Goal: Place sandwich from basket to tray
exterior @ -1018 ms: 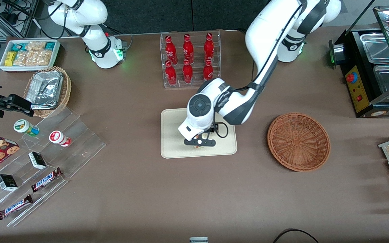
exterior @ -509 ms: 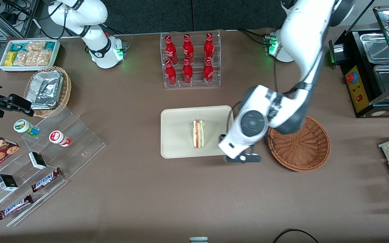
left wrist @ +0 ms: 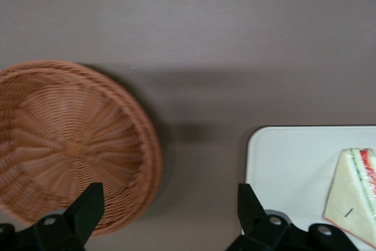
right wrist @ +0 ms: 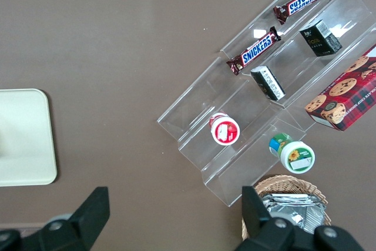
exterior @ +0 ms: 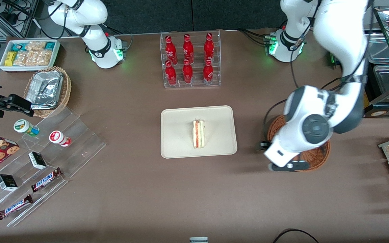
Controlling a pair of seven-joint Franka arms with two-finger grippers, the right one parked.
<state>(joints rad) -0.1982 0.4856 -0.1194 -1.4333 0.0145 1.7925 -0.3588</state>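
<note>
sandwich lies on the tray, task looks done. hand empty, fingers spread, over the basket rim (basket empty). risk: low arm retreat clipping the basket, shoving it along the tabletop.

Sandwich on tray; hand above basket, fingers apart
</note>
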